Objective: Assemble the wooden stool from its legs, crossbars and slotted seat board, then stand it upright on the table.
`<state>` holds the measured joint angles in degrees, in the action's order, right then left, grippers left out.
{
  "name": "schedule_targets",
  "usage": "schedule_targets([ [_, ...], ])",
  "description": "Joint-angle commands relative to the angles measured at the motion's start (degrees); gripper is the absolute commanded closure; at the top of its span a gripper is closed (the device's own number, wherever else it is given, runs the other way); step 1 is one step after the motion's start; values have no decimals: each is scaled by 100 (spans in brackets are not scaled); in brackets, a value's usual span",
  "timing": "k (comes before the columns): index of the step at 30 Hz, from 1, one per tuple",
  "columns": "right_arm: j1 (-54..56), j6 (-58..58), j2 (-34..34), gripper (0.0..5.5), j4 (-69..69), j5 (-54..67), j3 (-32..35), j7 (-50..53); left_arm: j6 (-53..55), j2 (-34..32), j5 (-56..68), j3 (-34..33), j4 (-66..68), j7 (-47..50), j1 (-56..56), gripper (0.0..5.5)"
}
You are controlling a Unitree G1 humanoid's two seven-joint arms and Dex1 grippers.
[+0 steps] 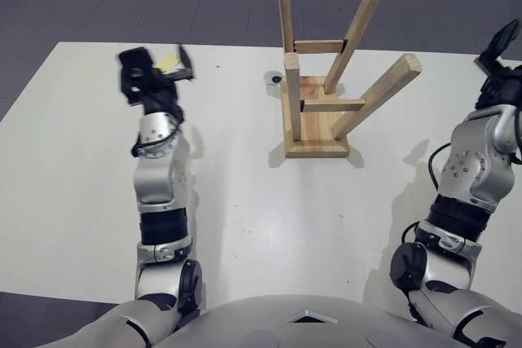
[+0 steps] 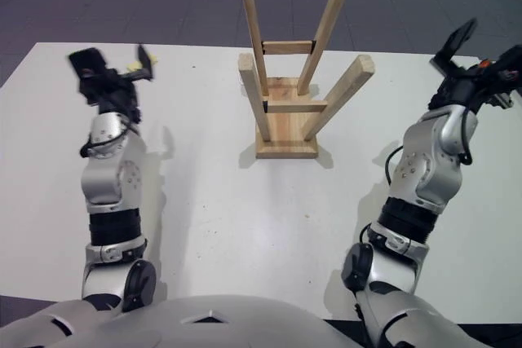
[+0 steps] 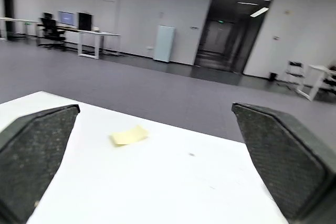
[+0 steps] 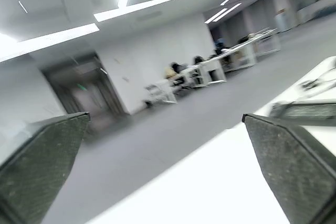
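Note:
The wooden stool [image 1: 320,87] stands upside down at the back middle of the white table [image 1: 261,226]. Its seat board [image 1: 314,129] lies flat on the tabletop and its legs point up and splay outward. Two crossbars [image 1: 320,46] join the legs. My left gripper [image 1: 161,63] is raised over the table's back left, well left of the stool, open and holding nothing; its wide-apart fingers [image 3: 37,150] frame the table edge. My right gripper [image 2: 481,55] is lifted at the far right, clear of the stool, open, with nothing between its fingers [image 4: 286,156].
A yellow sticky note [image 3: 128,135] lies on the table near its back left edge, just beyond my left gripper. A small round dark disc [image 1: 273,78] sits on the table just left of the stool. Bare tabletop stretches in front of the stool.

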<state>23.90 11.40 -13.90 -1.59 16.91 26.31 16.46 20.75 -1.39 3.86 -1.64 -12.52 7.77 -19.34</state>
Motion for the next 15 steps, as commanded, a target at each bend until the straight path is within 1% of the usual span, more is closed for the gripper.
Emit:
schedule_targets([
  [1, -366, 163, 149, 11, 112, -276, -309, -86, 673, -65, -283, 424, -675, -80, 376, 10],
  [5, -720, 195, 263, 11, -42, -403, -222, 77, 948, -57, -508, 3, -671, 309, 453, 10],
  [7, -759, 224, 294, 11, -25, -439, -285, 31, 960, -28, -580, -31, -641, 376, 416, 10],
  [9, -793, 257, 396, 11, -148, -388, -655, -348, 812, 43, -515, 328, -600, 78, 334, 10],
  [13, -1350, 463, 421, 11, -1262, -285, -1749, -1343, 404, 76, -755, 1671, -282, -756, 35, 10],
  [15, -1554, 707, 452, 11, -1726, -169, -2092, -1629, 484, -33, -876, 1932, -83, -1001, -29, 10],
])
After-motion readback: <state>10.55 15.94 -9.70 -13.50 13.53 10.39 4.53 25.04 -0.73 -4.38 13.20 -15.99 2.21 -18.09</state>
